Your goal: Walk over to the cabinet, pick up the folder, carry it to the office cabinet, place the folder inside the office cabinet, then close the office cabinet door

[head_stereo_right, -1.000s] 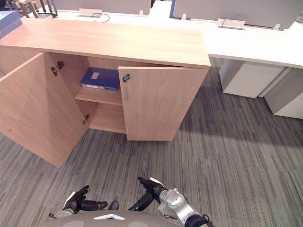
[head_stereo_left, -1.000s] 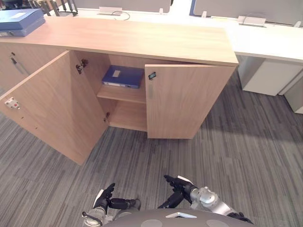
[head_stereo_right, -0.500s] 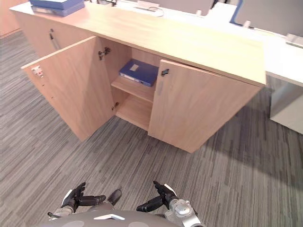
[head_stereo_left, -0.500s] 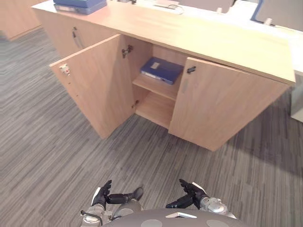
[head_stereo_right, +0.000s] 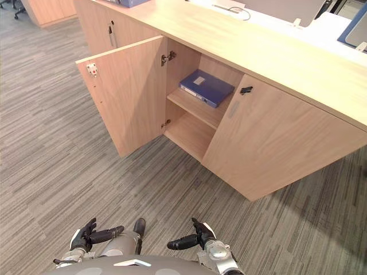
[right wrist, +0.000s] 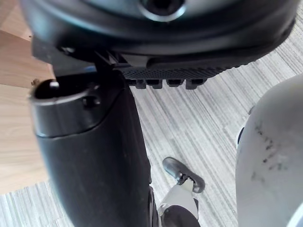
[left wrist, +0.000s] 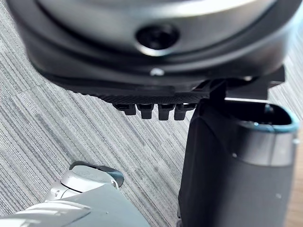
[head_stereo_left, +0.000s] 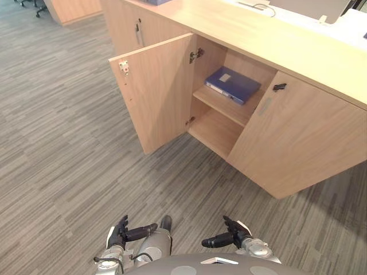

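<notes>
Fingers (head_stereo_left: 140,231) on left hand (head_stereo_left: 119,234) & right hand (head_stereo_left: 236,234) loosely spread, empty; blue folder (head_stereo_left: 233,85) flat on cabinet (head_stereo_left: 298,143) upper shelf (head_stereo_left: 221,107), prob stiff, lightish, slick: pinch near edge w/ 2 hands.

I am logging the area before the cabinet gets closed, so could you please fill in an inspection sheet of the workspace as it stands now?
Surface: grey striped carpet.
Job's things: blue folder lies flat on the upper shelf of the wooden cabinet; left door stands wide open, right door looks shut.
Clutter: blue object at the far end of the cabinet top.
Hands: left hand and right hand are low, open, holding nothing, well short of the cabinet.
Cables: thin cable on the desk behind.
Surroundings: white desk behind the cabinet.
</notes>
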Tool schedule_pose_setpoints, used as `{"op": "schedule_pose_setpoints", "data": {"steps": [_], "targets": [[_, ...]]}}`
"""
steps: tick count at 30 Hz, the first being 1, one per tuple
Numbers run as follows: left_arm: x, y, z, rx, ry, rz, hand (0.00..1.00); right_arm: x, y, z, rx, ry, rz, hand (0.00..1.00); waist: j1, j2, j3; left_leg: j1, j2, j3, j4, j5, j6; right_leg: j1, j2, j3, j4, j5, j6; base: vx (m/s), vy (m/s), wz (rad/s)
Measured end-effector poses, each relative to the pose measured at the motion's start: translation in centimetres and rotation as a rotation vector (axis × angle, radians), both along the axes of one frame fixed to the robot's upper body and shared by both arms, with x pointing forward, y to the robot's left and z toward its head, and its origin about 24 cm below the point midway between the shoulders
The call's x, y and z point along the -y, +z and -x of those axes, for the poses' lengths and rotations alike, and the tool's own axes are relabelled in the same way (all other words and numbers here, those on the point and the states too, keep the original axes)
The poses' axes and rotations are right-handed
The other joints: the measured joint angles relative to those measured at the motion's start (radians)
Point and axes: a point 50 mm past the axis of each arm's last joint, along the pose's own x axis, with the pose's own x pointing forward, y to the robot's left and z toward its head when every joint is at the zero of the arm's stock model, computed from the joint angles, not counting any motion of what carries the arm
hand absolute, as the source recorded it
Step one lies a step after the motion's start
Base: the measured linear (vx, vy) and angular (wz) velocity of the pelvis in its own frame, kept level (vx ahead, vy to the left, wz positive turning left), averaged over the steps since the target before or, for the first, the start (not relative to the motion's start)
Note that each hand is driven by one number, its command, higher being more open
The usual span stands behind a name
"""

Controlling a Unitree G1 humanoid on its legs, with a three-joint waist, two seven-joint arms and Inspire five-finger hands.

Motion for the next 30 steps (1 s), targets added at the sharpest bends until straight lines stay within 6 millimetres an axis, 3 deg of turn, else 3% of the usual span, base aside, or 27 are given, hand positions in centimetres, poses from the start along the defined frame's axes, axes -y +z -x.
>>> {"op": "schedule_pose_setpoints", "data": {"steps": [7, 13, 26, 27, 30], "targets": [[-0.2, -0.1, 0.3, -0.014, 0.013, -0.003, 1.00, -0.6, -0.2, 0.1, -0.010, -0.010, -0.016, 1.00, 0.007, -0.005, 0.002, 0.032, -0.016, -0.030, -0.073, 0.048, -0.003, 0.022, -0.007, -0.030, -0.003, 0.015, 0.025, 0.01, -0.039, 0.19], [-0.3, -0.5, 1.0, -0.049, 0.021, -0.006, 1.00, -0.5, -0.2, 0.1, -0.005, -0.025, -0.005, 1.00, 0.001, -0.006, 0.002, 0.115, 0.004, -0.048, -0.268, 0.160, -0.007, 0.015, 0.005, -0.036, -0.001, 0.012, 0.021, -0.06, -0.040, 0.04], [-0.1, -0.7, 1.3, -0.058, 0.040, 0.009, 1.00, -0.8, -0.2, 0.1, -0.004, -0.033, -0.013, 1.00, -0.004, -0.001, 0.008, 0.122, -0.003, -0.064, -0.285, 0.181, -0.005, 0.029, 0.009, -0.049, 0.000, 0.010, 0.022, -0.05, -0.002, 0.06], [-0.1, -0.6, 1.2, -0.056, 0.042, 0.008, 1.00, -0.8, -0.2, 0.1, -0.003, -0.040, -0.015, 1.00, -0.007, -0.004, 0.010, 0.113, -0.003, -0.032, -0.269, 0.170, 0.008, 0.034, 0.006, -0.056, 0.000, 0.012, 0.022, -0.04, 0.032, 0.27], [-0.5, -0.4, 0.9, -0.021, 0.105, 0.015, 1.00, -0.4, -0.1, 0.0, 0.003, -0.098, -0.022, 1.00, -0.022, 0.001, 0.023, 0.035, 0.059, 0.255, -0.079, 0.073, 0.061, 0.069, -0.008, -0.095, 0.004, 0.022, 0.037, -0.01, 0.030, 0.31]]}}
